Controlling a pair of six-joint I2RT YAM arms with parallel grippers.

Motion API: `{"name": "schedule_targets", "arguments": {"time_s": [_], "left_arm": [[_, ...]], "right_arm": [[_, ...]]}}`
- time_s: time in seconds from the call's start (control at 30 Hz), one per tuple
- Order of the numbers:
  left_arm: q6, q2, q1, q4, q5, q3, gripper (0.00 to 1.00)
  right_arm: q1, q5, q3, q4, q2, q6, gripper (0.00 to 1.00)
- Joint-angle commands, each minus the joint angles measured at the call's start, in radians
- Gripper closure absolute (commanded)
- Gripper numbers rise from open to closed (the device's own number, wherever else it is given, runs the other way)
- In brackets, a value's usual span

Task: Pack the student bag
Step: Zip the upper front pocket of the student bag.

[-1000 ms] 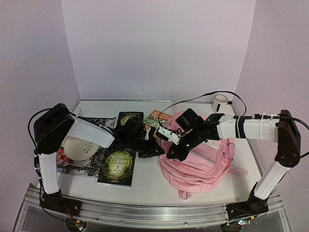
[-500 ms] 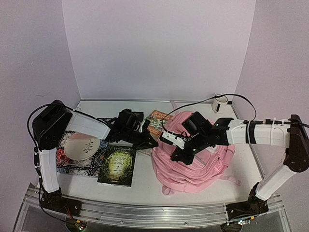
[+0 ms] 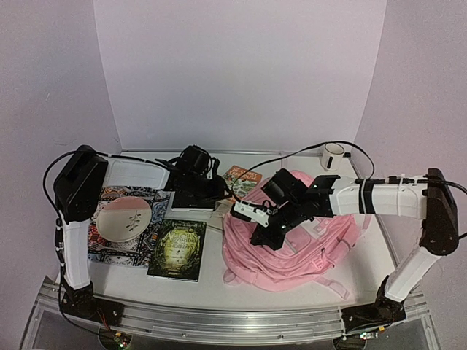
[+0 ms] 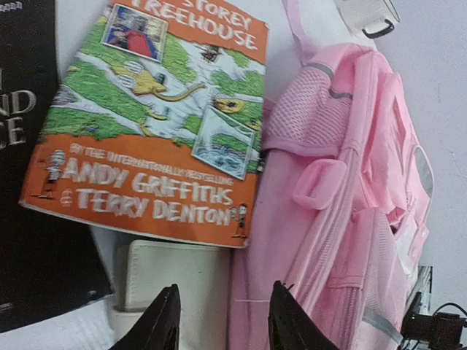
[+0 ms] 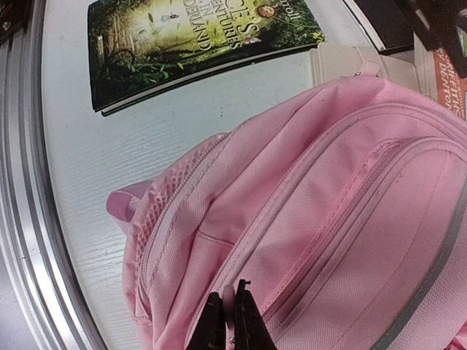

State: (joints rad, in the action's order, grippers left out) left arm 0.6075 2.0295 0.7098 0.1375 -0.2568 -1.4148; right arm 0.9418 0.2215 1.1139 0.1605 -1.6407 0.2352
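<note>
Left edge: a round white plate (image 3: 124,219) lies on a patterned cloth (image 3: 109,244) at the middle left of the overhead view; both are well apart from the bag and no hindrance
Books: a green-covered paperback (image 3: 177,250) lies low and left of centre; a black-covered book (image 4: 33,204) and an orange illustrated paperback (image 4: 160,124) lie above it, the orange one's corner right against the bag's side
Left arm: the left gripper (image 4: 225,310) is released, fingers spread with nothing between them; it hangs just left of the bag, by the orange paperback's lower edge
Bag: the student bag, a large soft pink fabric backpack (image 3: 295,255), lies flat right of centre; its zips look closed in the right wrist view
Right arm: the right gripper (image 5: 228,317) is clenched, tips pressed to the pink fabric beside a zip seam; whether a pull or a fold is caught I cannot tell
Step in hand: probably opening the bag; run along the zip line while the free gripper pins the fabric, since soft cloth will likely drag
In the way: the orange paperback crowds the bag's edge; a white mug (image 3: 333,155) stands apart at the upper right
</note>
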Motion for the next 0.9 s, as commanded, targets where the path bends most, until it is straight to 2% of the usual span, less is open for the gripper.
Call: {"name": "schedule_targets", "arguments": {"time_s": [0.0, 0.1, 0.2, 0.43, 0.53, 0.63, 0.83, 0.87], "left_arm": [[0.085, -0.177, -0.006, 0.005, 0.093, 0.108, 0.47], [0.16, -0.251, 0.02, -0.006, 0.099, 0.203, 0.38], [0.231, -0.293, 0.071, -0.026, 0.092, 0.272, 0.34], [0.307, -0.272, 0.197, -0.073, 0.077, 0.326, 0.32], [0.324, -0.234, 0.214, -0.083, 0.074, 0.327, 0.35], [0.319, -0.203, 0.223, -0.089, 0.064, 0.313, 0.48], [0.252, -0.181, 0.222, -0.068, 0.12, 0.249, 0.94], [0.235, -0.177, 0.22, -0.049, 0.133, 0.227, 0.98]], "right_arm": [[0.013, 0.034, 0.065, 0.028, -0.019, -0.008, 1.0], [0.013, 0.023, 0.064, 0.019, -0.019, -0.007, 1.0], [0.014, 0.015, 0.063, 0.01, -0.018, -0.006, 1.0], [0.013, 0.018, 0.064, -0.01, -0.016, 0.0, 1.0], [0.014, 0.018, 0.064, -0.01, -0.01, 0.006, 1.0], [0.013, 0.022, 0.058, -0.01, 0.001, 0.011, 1.0], [0.013, 0.05, 0.022, 0.001, 0.033, 0.017, 1.0], [0.013, 0.057, 0.013, 0.008, 0.042, 0.02, 1.0]]}}
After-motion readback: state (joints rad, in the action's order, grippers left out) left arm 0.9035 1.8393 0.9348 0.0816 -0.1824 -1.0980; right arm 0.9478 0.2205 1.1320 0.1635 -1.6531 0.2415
